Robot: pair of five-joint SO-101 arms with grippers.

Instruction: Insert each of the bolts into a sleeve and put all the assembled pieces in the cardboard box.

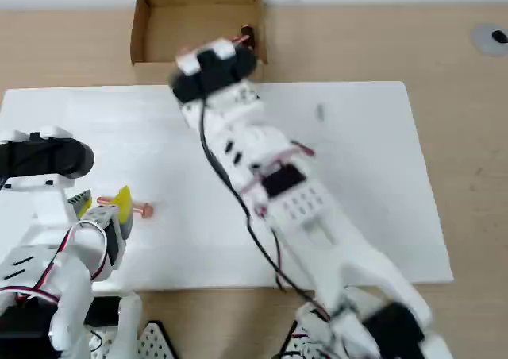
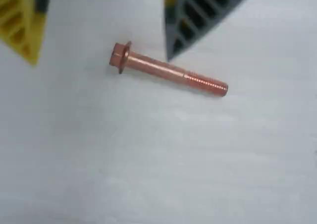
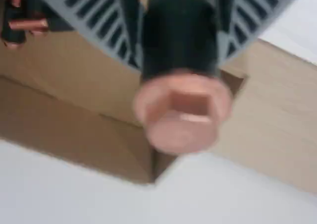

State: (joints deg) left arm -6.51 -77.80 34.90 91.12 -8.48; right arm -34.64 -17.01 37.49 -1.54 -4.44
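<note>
Cardboard box [image 3: 74, 85] backs the right jaws' blurred, partly hidden sleeve [image 3: 178, 35].

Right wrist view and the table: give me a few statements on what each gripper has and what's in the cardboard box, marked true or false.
1. The right gripper holds a black sleeve with a copper bolt in it. True.
2. The left gripper is clamped on the loose bolt. False: it is open, and the bolt lies free on the white mat between its fingers.
3. The cardboard box is empty. False: an assembled piece lies inside.
4. The right gripper is at a corner of the cardboard box. True.
</note>
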